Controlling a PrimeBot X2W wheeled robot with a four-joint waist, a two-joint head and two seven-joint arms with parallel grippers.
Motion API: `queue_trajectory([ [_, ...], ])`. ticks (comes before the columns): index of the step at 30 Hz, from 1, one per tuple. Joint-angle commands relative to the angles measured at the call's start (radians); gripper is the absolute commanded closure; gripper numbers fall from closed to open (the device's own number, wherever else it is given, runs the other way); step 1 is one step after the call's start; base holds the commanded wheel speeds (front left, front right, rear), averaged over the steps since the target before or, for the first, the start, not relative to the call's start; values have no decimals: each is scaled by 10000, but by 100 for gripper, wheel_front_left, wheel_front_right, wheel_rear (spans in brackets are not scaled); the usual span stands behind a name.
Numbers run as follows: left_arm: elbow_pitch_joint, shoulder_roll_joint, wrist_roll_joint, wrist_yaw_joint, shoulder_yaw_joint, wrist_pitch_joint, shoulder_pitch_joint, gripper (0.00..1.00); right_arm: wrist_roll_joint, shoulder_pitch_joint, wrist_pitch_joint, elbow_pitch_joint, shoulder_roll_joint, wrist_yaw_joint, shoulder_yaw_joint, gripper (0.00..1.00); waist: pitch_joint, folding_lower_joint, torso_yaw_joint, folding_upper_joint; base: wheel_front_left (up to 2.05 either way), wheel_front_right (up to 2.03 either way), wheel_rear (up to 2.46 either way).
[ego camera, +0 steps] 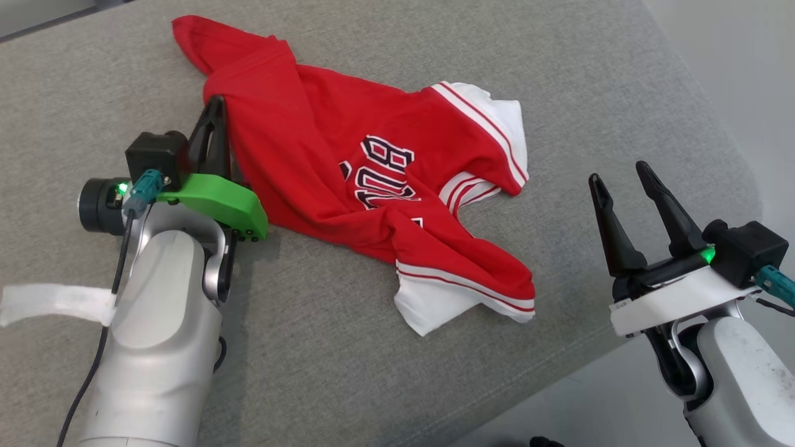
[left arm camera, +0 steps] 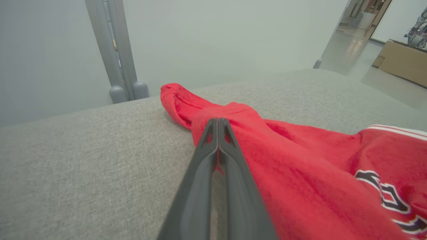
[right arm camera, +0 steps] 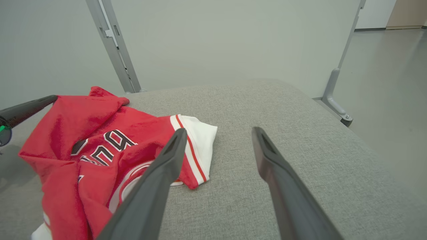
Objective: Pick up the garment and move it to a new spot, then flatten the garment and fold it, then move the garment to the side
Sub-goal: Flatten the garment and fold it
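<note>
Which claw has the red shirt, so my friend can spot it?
On the big grey table lies a crumpled red shirt. At its left edge is the left claw, pinched shut on the cloth. Its mount is bright green; the right claw's is white, and that one stands open, apart.

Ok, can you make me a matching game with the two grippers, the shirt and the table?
Things:
1. left gripper
2. right gripper
3. shirt
4. table

States:
A. open, holding nothing
B. grey
C. shut on the shirt's edge
D. red and white, crumpled

Pairs: 1-C, 2-A, 3-D, 4-B
</note>
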Motion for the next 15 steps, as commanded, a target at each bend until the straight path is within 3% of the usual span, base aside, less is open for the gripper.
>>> queue_trajectory([
  [1, -537, -15, 72, 97, 208, 1, 362, 100, -11, 147, -27, 29, -70, -14, -51, 0, -536, 0, 793, -1, 0, 0, 0],
  [7, -2058, -161, 192, 262, 797, 3, 1349, 100, -48, 382, -29, 210, -97, -12, -54, 0, -1314, 0, 2094, -1, 0, 0, 0],
  [15, -2520, -223, 66, 546, 1610, 4, 3093, 100, -56, 873, -29, 519, 57, -12, -15, 0, -2314, 0, 3594, -1, 0, 0, 0],
])
